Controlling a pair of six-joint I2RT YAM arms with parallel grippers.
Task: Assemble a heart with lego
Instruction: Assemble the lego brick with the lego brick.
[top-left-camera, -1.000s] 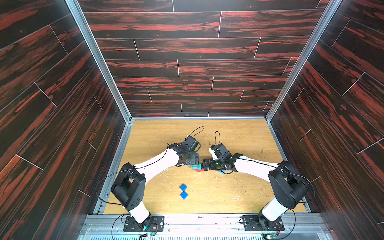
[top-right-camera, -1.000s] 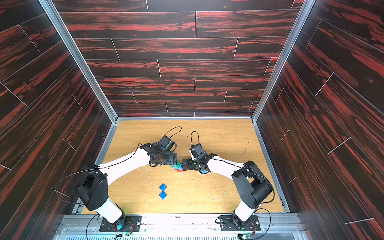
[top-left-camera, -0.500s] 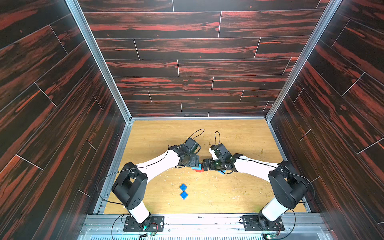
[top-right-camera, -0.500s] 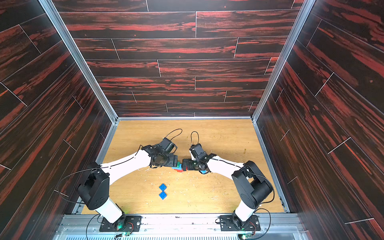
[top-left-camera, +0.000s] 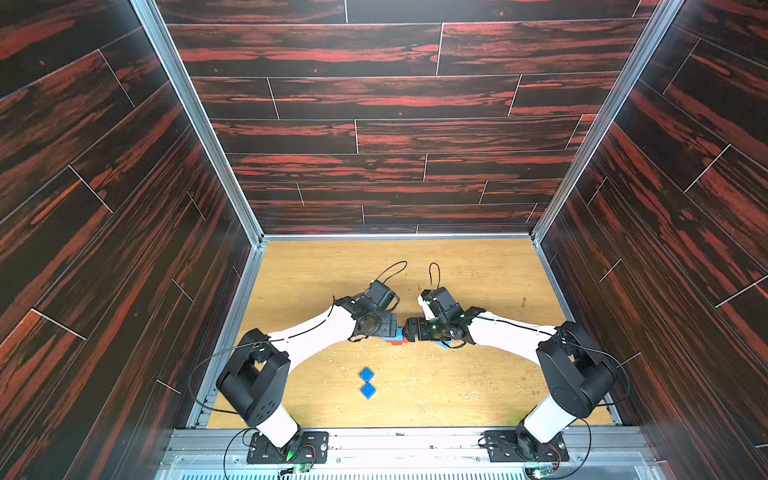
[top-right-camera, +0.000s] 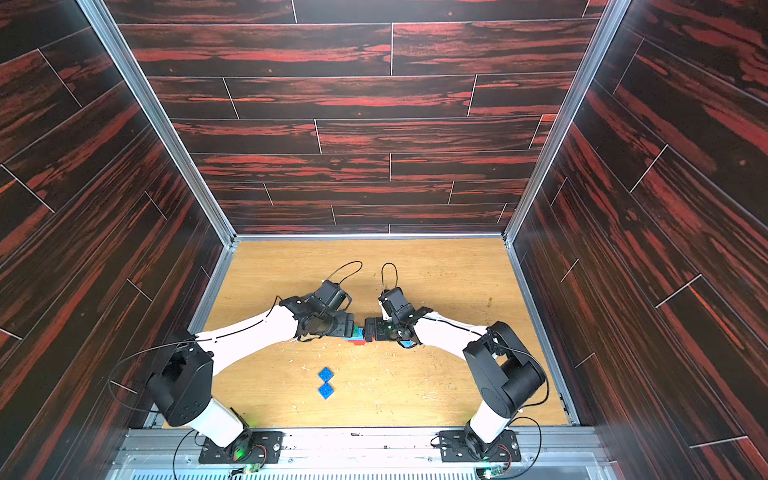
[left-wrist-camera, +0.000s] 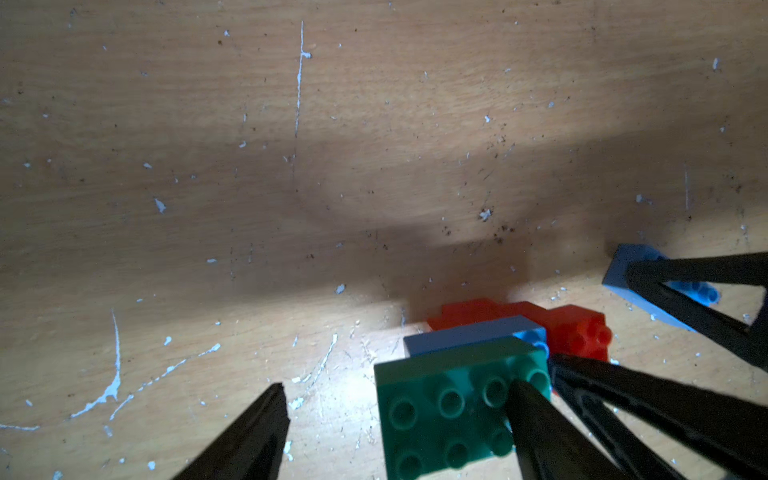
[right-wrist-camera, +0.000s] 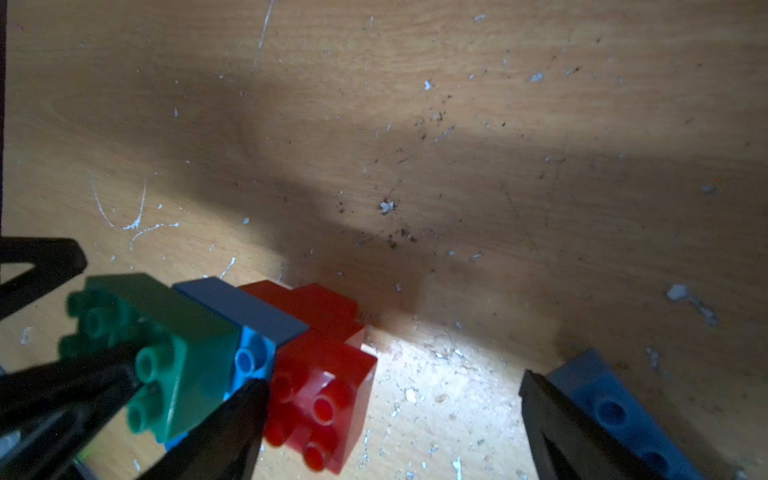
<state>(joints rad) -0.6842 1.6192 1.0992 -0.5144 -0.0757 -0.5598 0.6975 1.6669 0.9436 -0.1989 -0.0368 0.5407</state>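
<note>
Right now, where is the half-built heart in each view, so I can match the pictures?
In a top view: heart, just beyond the two dark blue squares.
In a top view: same spot, green end showing.
Left wrist: near the lower edge, green studs foremost.
Right wrist: lower edge, green to red across.
Shared landmark: the loose light blue brick beside it.

Bricks at mid-tabletop, both arms meeting over them

The heart (top-left-camera: 395, 338) lies on the tabletop (top-left-camera: 478, 266) near its middle, between the left gripper (left-wrist-camera: 399, 388) and the right gripper (right-wrist-camera: 390, 382). A loose long brick (top-left-camera: 441, 344) lies just to its right. Nearer the arm bases, a square brick (top-left-camera: 366, 374) and a second square brick (top-left-camera: 368, 391) sit corner to corner.
</note>
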